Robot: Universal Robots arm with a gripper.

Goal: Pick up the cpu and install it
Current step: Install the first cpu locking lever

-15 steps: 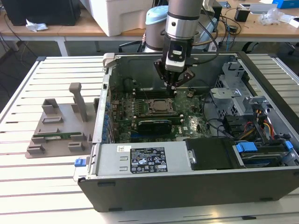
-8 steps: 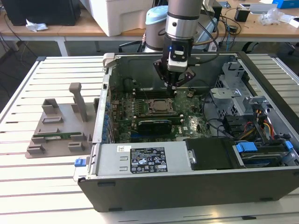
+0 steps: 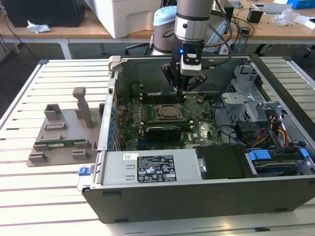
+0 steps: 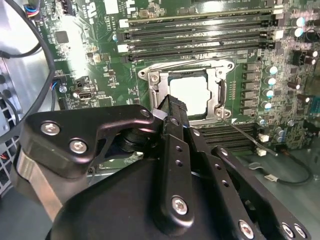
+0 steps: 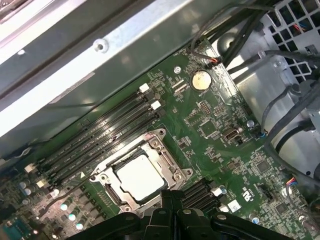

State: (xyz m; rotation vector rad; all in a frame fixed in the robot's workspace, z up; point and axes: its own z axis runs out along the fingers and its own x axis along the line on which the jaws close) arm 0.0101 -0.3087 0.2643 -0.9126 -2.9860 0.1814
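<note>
My pincer (image 3: 184,90) is hanging inside the open computer case (image 3: 206,196), just above the socket (image 5: 141,173) on the green motherboard (image 5: 215,135). Its fingers (image 4: 172,107) are sitting closed together, gripping nothing. The cpu (image 4: 192,93) is lying flat in the socket, silver top up, with the metal frame (image 4: 220,92) around it. Memory slots (image 5: 100,135) are running beside the socket.

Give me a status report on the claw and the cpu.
Claw above the motherboard inside the case, fingers together, holding nothing. Cpu lying in its socket. Nothing between claw and cpu.
</note>
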